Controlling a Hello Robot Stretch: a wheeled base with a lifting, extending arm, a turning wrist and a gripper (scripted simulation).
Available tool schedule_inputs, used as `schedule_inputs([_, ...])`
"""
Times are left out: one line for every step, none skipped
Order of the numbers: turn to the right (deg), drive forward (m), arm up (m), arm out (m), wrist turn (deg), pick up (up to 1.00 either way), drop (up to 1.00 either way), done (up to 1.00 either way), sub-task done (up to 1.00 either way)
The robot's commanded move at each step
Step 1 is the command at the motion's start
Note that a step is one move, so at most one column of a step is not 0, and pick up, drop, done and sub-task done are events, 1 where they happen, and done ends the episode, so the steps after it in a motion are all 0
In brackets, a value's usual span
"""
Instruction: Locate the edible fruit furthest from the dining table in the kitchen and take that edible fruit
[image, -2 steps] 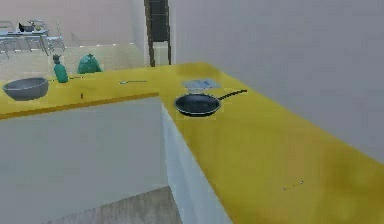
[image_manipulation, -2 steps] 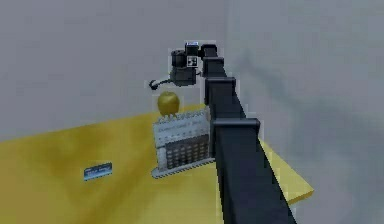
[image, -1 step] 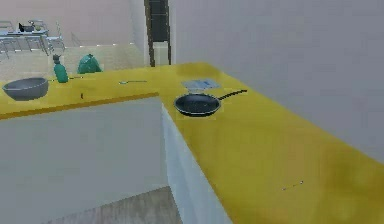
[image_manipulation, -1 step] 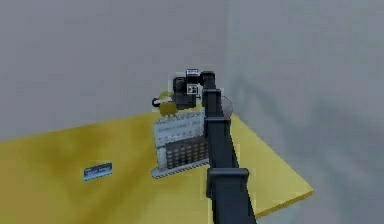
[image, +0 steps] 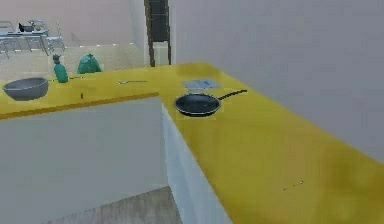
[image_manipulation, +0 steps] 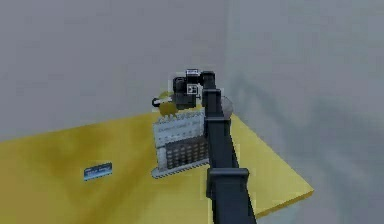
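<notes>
yellow l-shaped kitchen countertop (image: 260, 150) on white cabinets. in the forward view it carries a black frying pan with a long handle (image: 198, 104), a grey bowl (image: 25, 88) and a green bottle (image: 60, 70). in the arm side view the dark square arm (image_manipulation: 222, 160) reaches above a grey wire dish rack (image_manipulation: 180, 145). a small yellowish blob (image_manipulation: 157, 100), perhaps the fruit, shows at the gripper (image_manipulation: 166, 100). i cannot tell how the fingers stand or whether they hold it.
</notes>
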Motion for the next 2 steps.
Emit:
schedule_inputs([0.0,0.00,0.08,0.00,0.0,0.00,0.00,0.00,0.00])
schedule_inputs([0.0,0.00,0.00,0.00,0.0,0.00,0.00,1.00,0.00])
